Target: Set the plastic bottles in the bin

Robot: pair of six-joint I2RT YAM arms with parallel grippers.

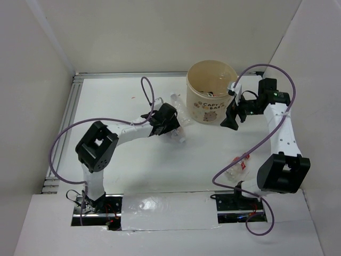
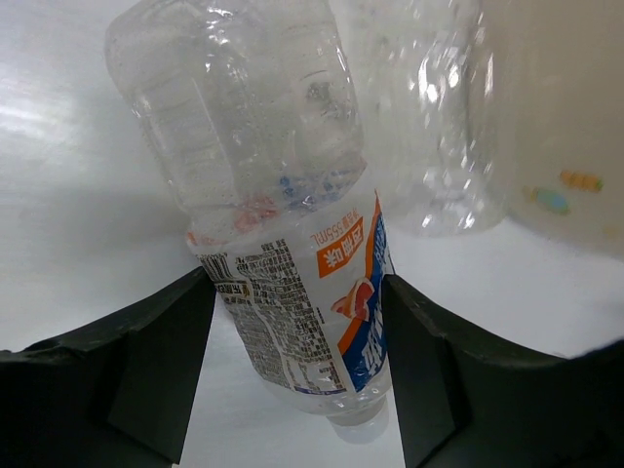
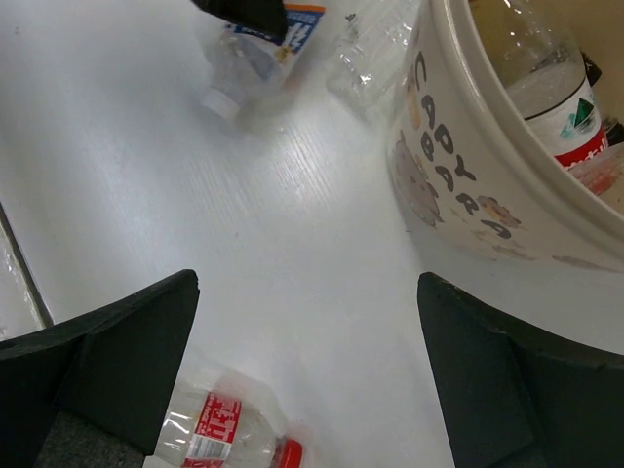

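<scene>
A white table (image 1: 160, 170) carries a round cream bin (image 1: 211, 109) at its far middle, with a labelled bottle (image 3: 561, 102) inside. The left arm (image 1: 125, 133) stretches low and forward to the right, its left fingers (image 2: 146, 370) pressed against both sides of a clear bottle (image 2: 302, 322) with an orange and blue label, near the bin's left side and beside another clear bottle (image 2: 429, 127). The right arm (image 1: 281, 133) folds back towards the bin's right side, its right fingers (image 3: 117, 361) spread wide and holding nothing, and a red-capped bottle (image 1: 238, 166) lies near that arm's base.
</scene>
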